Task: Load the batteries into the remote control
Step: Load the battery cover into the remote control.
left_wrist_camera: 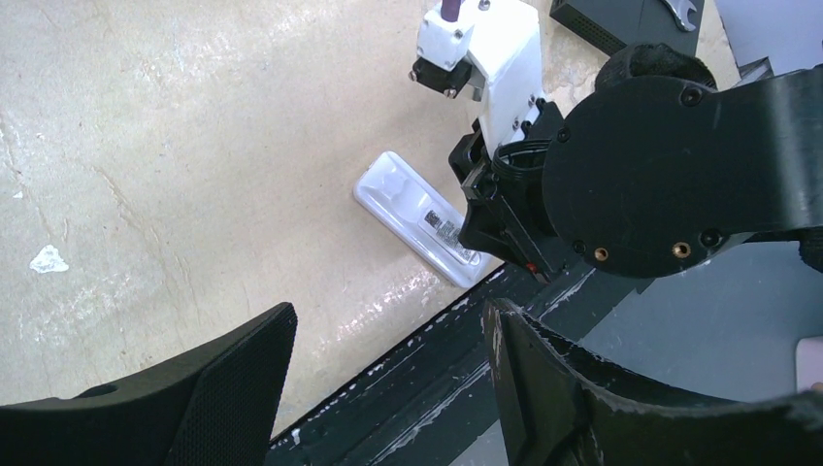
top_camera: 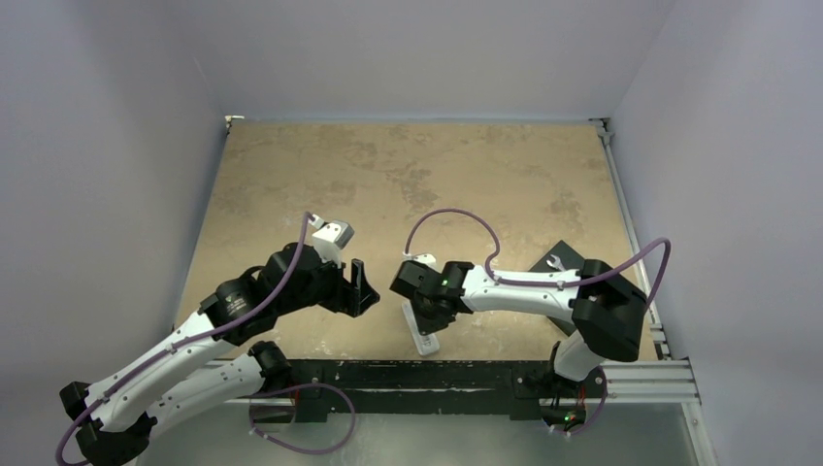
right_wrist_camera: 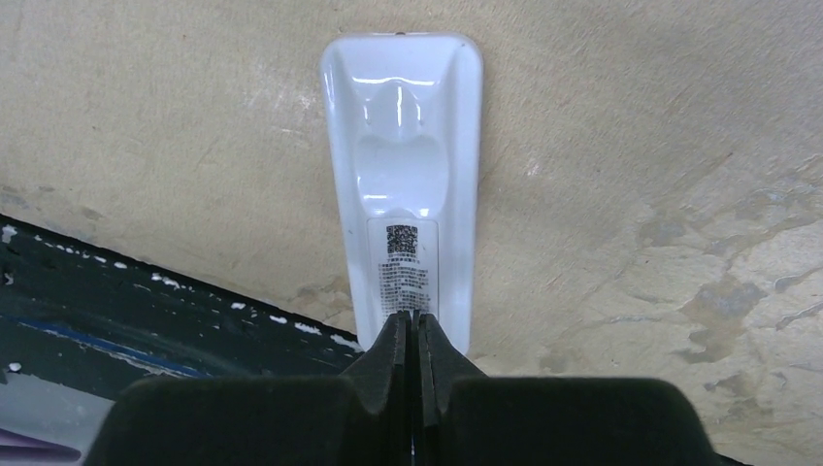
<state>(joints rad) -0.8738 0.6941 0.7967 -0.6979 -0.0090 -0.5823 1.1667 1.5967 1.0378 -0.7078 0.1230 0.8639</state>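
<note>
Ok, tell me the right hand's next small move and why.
Probably press down and pull back, to try sliding the back open: the right hand is shut, tips together at the labelled end of the small white oblong remote control, which lies back up, looking closed.

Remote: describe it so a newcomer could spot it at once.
Start at the tan table's near edge, by the black rail. The remote lies there, back up, under the shut right gripper. It is the only white oblong thing on the table, with a small printed label.
</note>
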